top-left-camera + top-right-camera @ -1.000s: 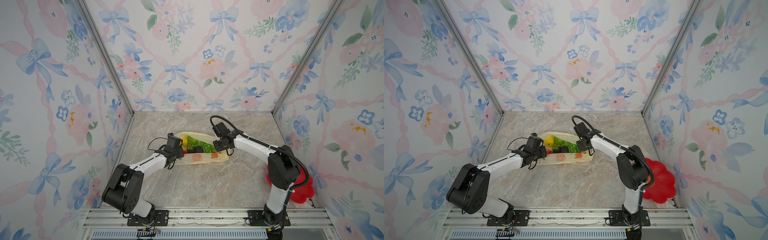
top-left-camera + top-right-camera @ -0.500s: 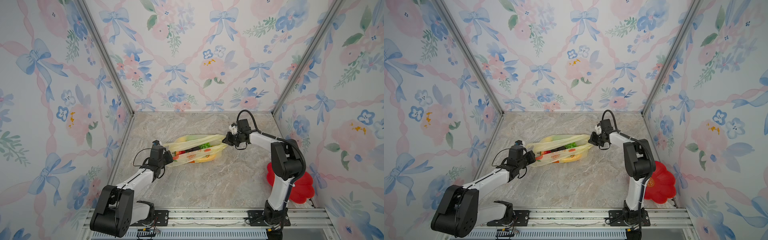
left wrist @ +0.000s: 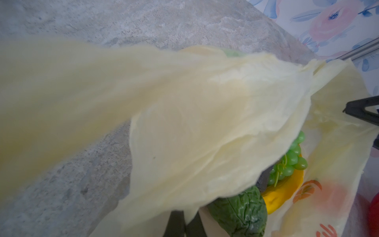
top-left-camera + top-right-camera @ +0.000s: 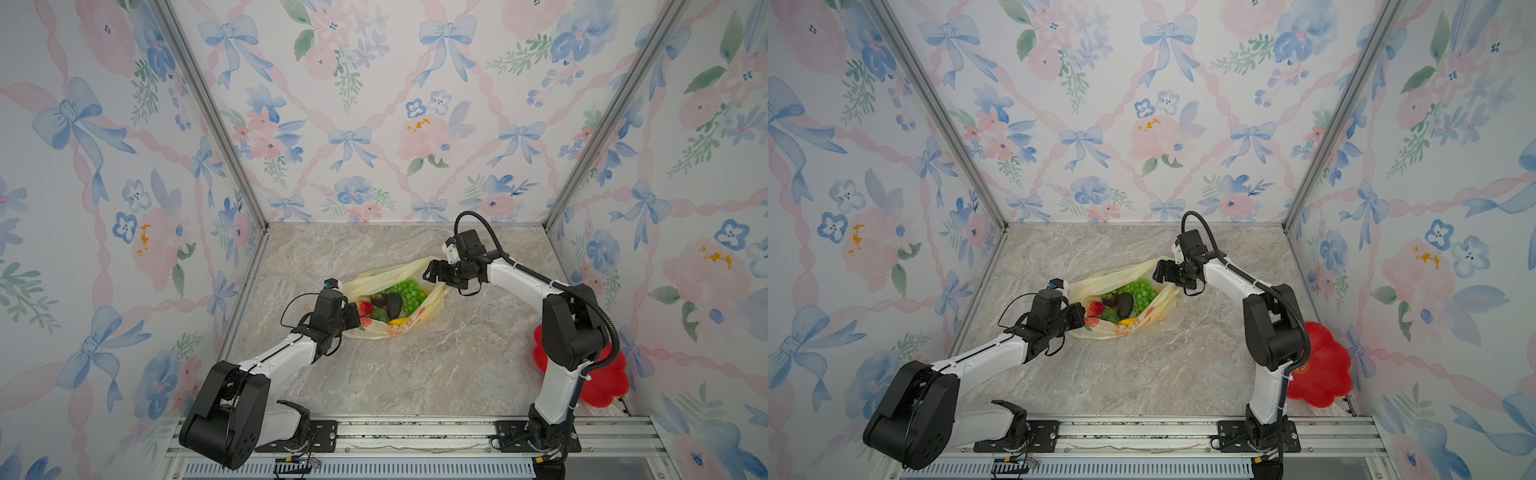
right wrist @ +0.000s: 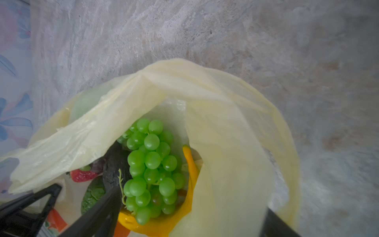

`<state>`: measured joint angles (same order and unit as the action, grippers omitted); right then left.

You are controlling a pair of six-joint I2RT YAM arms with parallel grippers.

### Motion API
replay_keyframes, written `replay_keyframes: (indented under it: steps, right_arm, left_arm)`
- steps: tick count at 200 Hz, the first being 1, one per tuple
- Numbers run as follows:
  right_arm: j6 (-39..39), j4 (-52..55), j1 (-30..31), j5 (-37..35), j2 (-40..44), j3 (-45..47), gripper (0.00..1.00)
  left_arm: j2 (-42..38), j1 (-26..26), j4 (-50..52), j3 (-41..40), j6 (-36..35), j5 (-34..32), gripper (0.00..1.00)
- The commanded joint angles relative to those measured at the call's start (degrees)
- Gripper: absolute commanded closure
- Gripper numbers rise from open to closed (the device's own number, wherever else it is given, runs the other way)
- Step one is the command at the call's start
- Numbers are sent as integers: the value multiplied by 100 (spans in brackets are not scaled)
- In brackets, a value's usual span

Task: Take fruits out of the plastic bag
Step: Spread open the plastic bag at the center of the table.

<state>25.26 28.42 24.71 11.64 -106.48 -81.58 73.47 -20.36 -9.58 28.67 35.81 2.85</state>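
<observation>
The pale yellow plastic bag (image 4: 415, 270) (image 4: 1142, 272) lies slack mid-table with its mouth open. Inside lie the fruits: green grapes (image 4: 405, 291) (image 5: 151, 164), a dark avocado (image 4: 394, 304), a red strawberry (image 4: 365, 308), a bumpy green fruit (image 4: 379, 314) (image 3: 240, 211) and a yellow banana (image 4: 398, 321) (image 5: 190, 164). My left gripper (image 4: 353, 318) (image 3: 185, 223) is shut on the bag's film at its near-left end. At the bag's far-right rim my right gripper (image 4: 434, 272) (image 5: 188, 223) stands open, and the loose bag handle (image 5: 225, 133) drapes between its fingers.
A red flower-shaped plate (image 4: 602, 378) (image 4: 1320, 365) sits at the front right, behind the right arm's base. Flowered walls close in the marble table (image 4: 415, 374) on three sides. A metal rail (image 4: 374, 432) runs along the front edge.
The bag was stretched taut between both grippers; now it is slack with its mouth open. The right gripper has opened and let go. Both grippers have moved in toward the bag.
</observation>
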Motion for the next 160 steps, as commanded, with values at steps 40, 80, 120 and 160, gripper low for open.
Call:
replay_keyframes:
  steps: [40, 80, 120, 160]
  right_arm:
    - [348, 610, 750, -1507, 433, 410, 7]
    - [422, 679, 863, -1529, 91, 373, 19]
    - [437, 203, 498, -1204, 738, 1250, 67]
    - [553, -439, -67, -645, 1423, 2227, 90]
  left_arm:
    - [136, -312, -46, 3, -9, -41, 100]
    - [108, -426, -37, -20, 109, -162, 100]
    - [90, -427, 140, -88, 418, -515, 100]
    - [143, -415, 346, 19, 349, -505, 92]
